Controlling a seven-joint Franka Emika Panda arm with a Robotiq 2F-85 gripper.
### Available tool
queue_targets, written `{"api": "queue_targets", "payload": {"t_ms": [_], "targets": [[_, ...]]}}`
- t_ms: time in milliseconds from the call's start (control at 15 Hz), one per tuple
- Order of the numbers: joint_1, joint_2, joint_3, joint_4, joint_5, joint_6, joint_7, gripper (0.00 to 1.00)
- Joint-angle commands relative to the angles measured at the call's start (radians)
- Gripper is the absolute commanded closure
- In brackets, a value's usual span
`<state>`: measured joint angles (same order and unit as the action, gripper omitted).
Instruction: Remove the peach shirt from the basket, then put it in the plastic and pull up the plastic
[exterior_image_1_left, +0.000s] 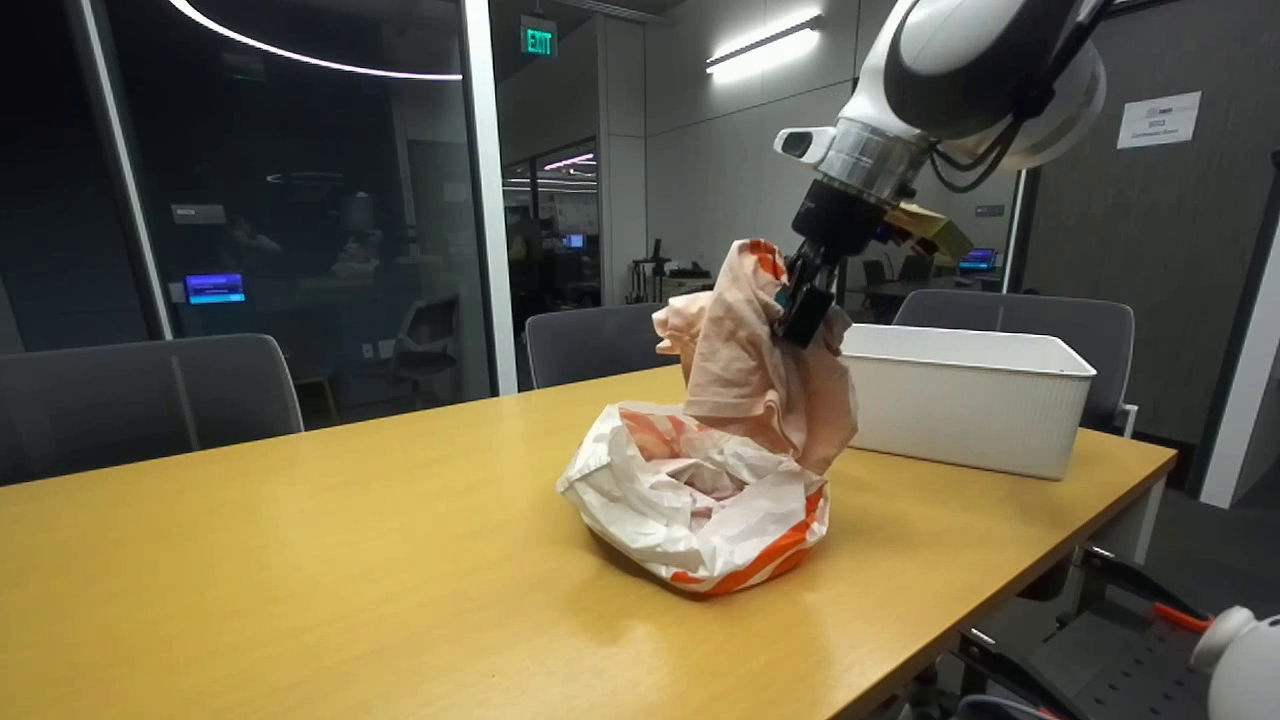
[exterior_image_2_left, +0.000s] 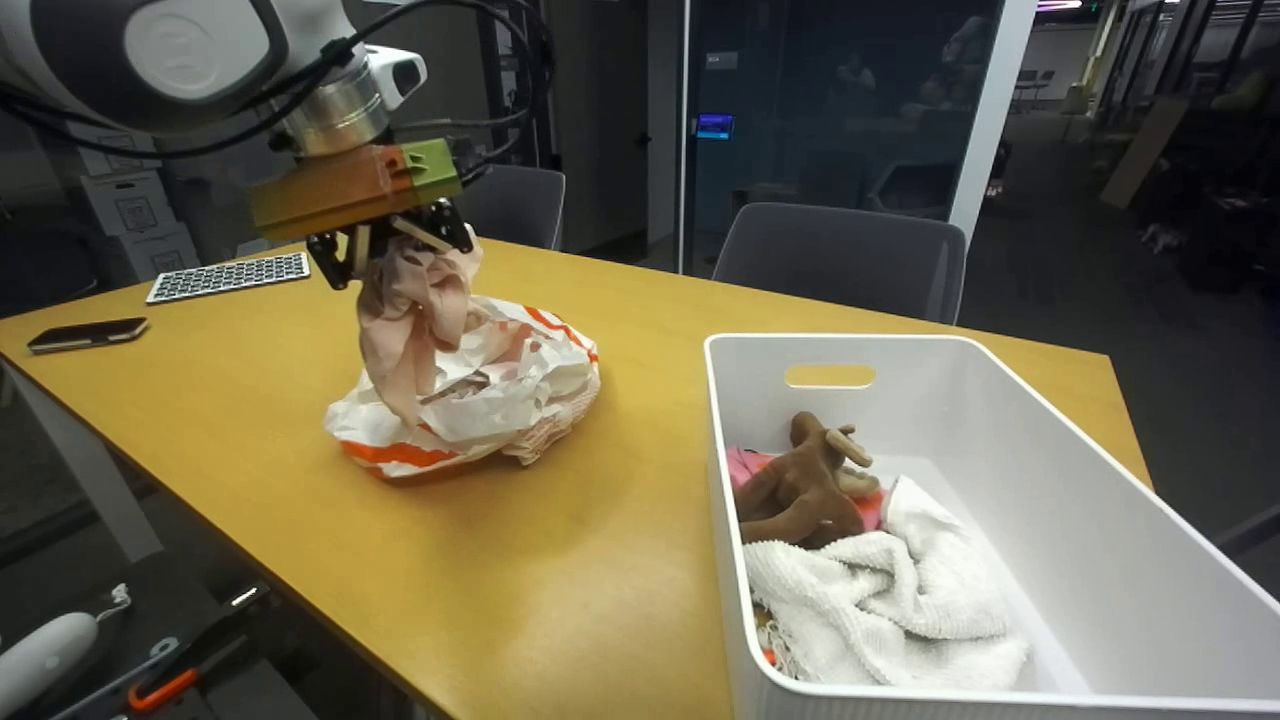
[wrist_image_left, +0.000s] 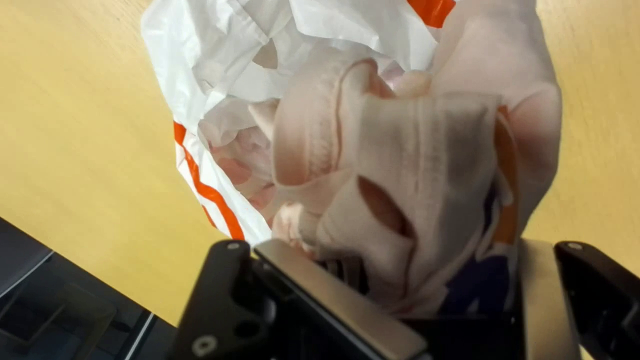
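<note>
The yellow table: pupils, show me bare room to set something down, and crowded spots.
Bare: the tabletop between the plastic bag and the white basket; also the broad stretch between the bag and the gray chair. Crowded: at the bag, where the hand dangles the peach shirt; less so by the keyboard and apparent phone.
</note>
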<state>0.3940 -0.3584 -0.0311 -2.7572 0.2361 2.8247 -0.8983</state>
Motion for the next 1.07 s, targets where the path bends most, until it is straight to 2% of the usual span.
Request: {"api": "queue_targets", "payload": {"t_ms": [0,267,467,800,1000], "targets": [[0.013,0.129,-0.022,0.056,-0.028,0.116,-0.033,1.00],[-0.061,0.255,0.062,0.094,-0.174,0.254,0.041,1.00],[-0.121,0.299,0.116,0.128,-0.324,0.290,0.141,1.00],[-0.098,0.408,0.071,0.139,-0.240,0.299,0.074,1.00],[-0.127,0.485,0.098,0.150,-0.125,0.290,0.003,1.00]]}}
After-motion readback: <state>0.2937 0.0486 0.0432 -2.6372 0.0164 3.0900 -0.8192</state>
